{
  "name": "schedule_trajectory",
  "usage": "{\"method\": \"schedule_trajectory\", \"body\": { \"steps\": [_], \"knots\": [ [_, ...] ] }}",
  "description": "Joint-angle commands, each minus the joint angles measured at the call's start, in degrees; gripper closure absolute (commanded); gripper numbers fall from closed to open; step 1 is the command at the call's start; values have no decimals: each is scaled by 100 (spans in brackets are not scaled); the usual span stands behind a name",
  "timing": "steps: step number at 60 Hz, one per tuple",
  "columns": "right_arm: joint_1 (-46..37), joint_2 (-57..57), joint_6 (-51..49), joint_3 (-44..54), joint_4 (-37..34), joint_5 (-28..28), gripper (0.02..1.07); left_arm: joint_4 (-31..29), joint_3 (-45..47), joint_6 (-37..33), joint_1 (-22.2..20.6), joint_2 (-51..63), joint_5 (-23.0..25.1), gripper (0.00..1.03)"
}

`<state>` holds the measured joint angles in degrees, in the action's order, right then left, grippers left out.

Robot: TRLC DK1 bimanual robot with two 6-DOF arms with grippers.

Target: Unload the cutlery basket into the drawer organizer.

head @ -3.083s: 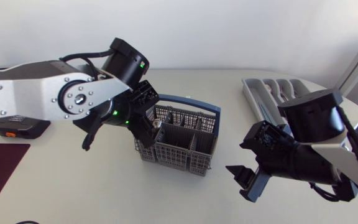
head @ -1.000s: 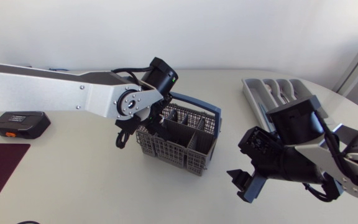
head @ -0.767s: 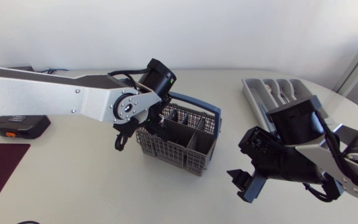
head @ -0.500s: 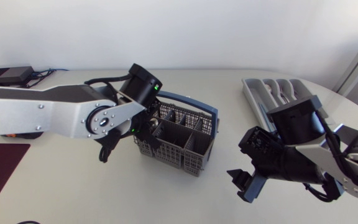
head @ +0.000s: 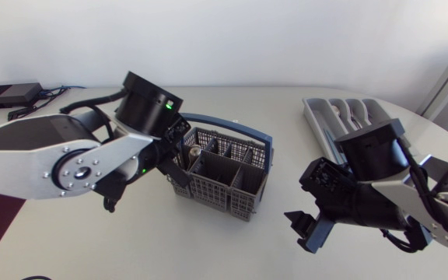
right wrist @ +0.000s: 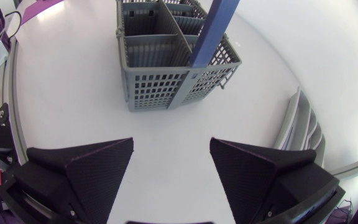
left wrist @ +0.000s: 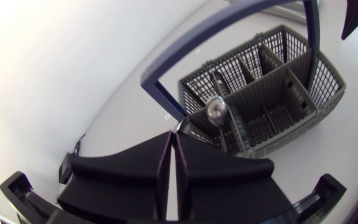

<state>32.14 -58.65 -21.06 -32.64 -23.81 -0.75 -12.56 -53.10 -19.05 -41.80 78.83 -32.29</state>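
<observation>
I find the left end effector [left wrist: 174, 135] clenched, fingers flat together, just short of the grey mesh plastic cutlery basket with a blue hoop handle [left wrist: 325, 76]; I cannot tell whether anything is pinched. The right end effector [right wrist: 171, 163] is released, low over the white tabletop [right wrist: 61, 93], facing the basket. I judge the left must open and come straight down on the silver round-bowled spoon [left wrist: 217, 109] in the near cell, clear of the handle. The left wrist view shows that spoon plainly; the head view shows part of the grey compartmented drawer organizer [head: 341, 117], well apart
</observation>
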Motion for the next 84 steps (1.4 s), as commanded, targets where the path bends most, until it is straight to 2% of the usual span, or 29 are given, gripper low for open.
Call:
{"method": "schedule_trajectory", "body": {
  "steps": [1, 23, 28, 40, 50, 61, 71, 84],
  "knots": [
    [38, 117, 14, 56, -27, -56, 18, 157, 133, -205, 23, -430, -119, 100],
    [47, 935, 155, -348, -176, -4, 18, 34, -157, -117, 155, -1959, 215, 100],
    [126, 1163, 199, -480, -229, 23, 18, -379, -385, 165, 251, -2108, 672, 100],
    [407, 1409, 445, -875, -317, 23, 18, -1407, -1106, 850, 928, -1897, 2342, 100],
    [820, 1357, 665, -1192, -247, -83, 18, -1882, -1580, 1254, 1148, -1414, 3115, 100],
    [1418, 750, 735, -1534, 140, -452, 19, -2260, -1985, 1588, 1165, -869, 3423, 100],
    [1725, 108, 585, -1596, 931, -645, 19, -2409, -2161, 1799, 1095, -517, 3669, 100],
    [1892, -647, 480, -1763, 1845, -830, 19, -2506, -2284, 1861, 1130, -324, 3686, 100]
  ]
}}
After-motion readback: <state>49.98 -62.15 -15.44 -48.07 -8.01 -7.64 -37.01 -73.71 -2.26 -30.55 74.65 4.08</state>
